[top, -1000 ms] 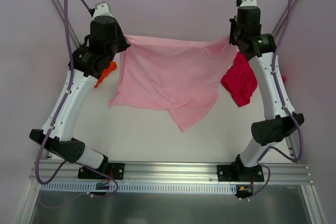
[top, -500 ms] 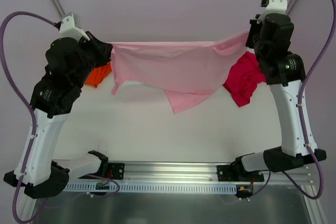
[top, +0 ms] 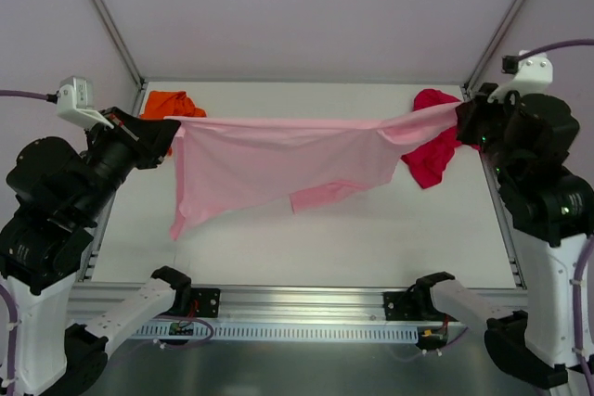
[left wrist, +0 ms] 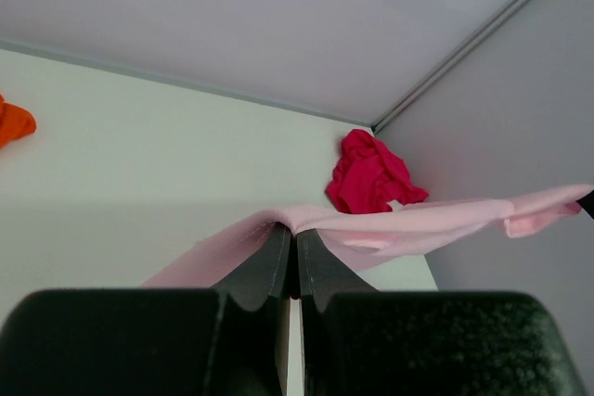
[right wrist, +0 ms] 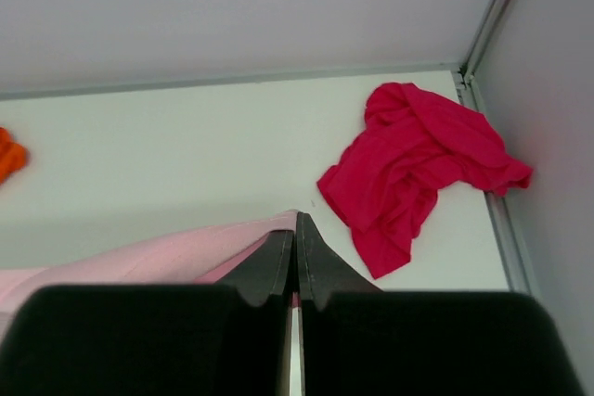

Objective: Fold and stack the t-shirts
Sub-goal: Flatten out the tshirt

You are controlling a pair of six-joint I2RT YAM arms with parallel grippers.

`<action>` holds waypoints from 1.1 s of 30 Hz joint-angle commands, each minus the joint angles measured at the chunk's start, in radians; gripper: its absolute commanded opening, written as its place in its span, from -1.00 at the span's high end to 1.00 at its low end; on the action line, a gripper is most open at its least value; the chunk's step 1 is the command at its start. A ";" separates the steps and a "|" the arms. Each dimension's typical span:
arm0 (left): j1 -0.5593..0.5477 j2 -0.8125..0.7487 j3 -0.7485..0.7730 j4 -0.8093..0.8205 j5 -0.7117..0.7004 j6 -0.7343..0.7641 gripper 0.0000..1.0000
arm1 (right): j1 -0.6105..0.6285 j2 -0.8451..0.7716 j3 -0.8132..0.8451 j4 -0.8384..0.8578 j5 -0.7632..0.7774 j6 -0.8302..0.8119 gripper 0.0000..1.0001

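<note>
Stretching between the two pincers, the pink tee (top: 269, 159) hung as a taut sheet. The left pincer (top: 170, 127) was clamped on one end of its top edge and the right pincer (top: 461, 120) on the other. In both wrist views the jaws were pressed together with cloth pinched between them.

A second before, the arms had reached far over the table (top: 325, 238) with the tee sagging loosely between them. Half a second before, they had risen and begun to part. Now they had drawn back and spread wide, so the top edge ran nearly straight from pincer to pincer. The body dropped below that line, one corner hanging lowest beneath the left pincer. Whether that corner touched the table could not be told.

The orange tee (top: 167, 102) lay crumpled just beyond the left pincer. The red tee (top: 429, 162) lay bunched near the right one, partly behind the pink cloth.

Judged from this, the pink tee was opened out and ready to be laid flat for folding. No fold or stack had been made yet.
</note>
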 commanded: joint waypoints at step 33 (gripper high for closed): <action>0.092 1.023 0.606 0.114 0.130 0.045 1.00 | 0.006 0.867 0.492 0.168 -0.029 0.048 0.98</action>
